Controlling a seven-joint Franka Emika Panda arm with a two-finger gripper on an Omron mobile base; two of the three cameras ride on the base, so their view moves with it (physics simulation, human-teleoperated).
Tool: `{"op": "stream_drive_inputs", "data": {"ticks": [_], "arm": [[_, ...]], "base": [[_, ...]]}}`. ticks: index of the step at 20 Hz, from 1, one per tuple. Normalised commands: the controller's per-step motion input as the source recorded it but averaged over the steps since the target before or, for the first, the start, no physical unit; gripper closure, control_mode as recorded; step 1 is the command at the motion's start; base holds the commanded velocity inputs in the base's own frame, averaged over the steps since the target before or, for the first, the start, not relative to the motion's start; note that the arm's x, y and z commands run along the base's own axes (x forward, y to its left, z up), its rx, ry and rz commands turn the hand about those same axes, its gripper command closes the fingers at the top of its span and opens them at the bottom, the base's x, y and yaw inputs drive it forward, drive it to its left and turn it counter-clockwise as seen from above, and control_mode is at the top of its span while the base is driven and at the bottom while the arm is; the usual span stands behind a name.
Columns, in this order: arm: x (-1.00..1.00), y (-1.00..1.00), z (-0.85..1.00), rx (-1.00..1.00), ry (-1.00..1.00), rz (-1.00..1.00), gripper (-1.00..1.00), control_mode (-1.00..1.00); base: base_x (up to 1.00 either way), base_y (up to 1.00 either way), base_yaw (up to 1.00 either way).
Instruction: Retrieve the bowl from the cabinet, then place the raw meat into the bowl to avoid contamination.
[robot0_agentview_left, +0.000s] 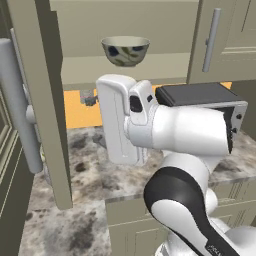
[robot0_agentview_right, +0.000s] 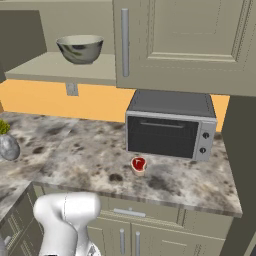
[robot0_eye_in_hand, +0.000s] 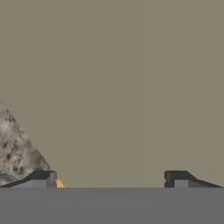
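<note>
Nearest the base, the white arm (robot0_agentview_left: 185, 150) rose over the front edge of the marble-patterned counter (robot0_agentview_right: 90, 160), above beige drawer fronts (robot0_agentview_right: 145, 220). In the hand view the gripper (robot0_eye_in_hand: 109, 179) faced a flat beige-grey surface close up, its two dark fingertips (robot0_eye_in_hand: 41, 177) standing wide apart with nothing between them; a sliver of counter and a spot of orange wall showed at the lower left. On the counter, the raw meat (robot0_agentview_right: 138, 164), a small red steak with a pale rim, lay just in front of the toaster oven (robot0_agentview_right: 170, 127), near the left part of its door. At the far left end of the counter, a small grey vase (robot0_agentview_right: 7, 146) with a green plant stood well apart from the steak. Behind the counter ran an orange wall (robot0_agentview_right: 45, 102) with a grey outlet (robot0_agentview_right: 72, 89). Higher and farther back, the cabinet (robot0_agentview_right: 190, 45) had its left door (robot0_agentview_left: 40, 100) swung open, the right door closed with a long grey bar handle (robot0_agentview_right: 124, 42). The bowl (robot0_agentview_left: 125, 50) sat upright on the pale shelf (robot0_agentview_right: 60, 70) inside the open compartment, left of the closed door.
</note>
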Motion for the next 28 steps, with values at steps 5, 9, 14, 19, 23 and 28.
{"op": "stream_drive_inputs", "data": {"ticks": [5, 9, 14, 19, 23, 28], "arm": [[0.0, -0.47, 0.03, -0.06, 0.02, -0.03, -1.0, -1.0], [0.0, -0.44, 0.1, -0.06, 0.09, -0.03, -1.0, -1.0], [0.01, -0.51, 0.08, 0.01, 0.13, -0.13, -1.0, -1.0], [0.0, -0.42, 0.01, 0.1, 0.15, -0.21, -1.0, -1.0], [0.0, -0.27, 0.06, 0.14, 0.14, -0.22, -1.0, -1.0], [0.02, -0.18, 0.14, 0.1, 0.13, -0.13, -1.0, -1.0]], "base": [[0.0, 0.0, 0.0], [0.0, 0.0, 0.0], [0.0, 0.0, 0.0], [0.0, 0.0, 0.0], [0.0, 0.0, 0.0], [0.0, 0.0, 0.0]]}}
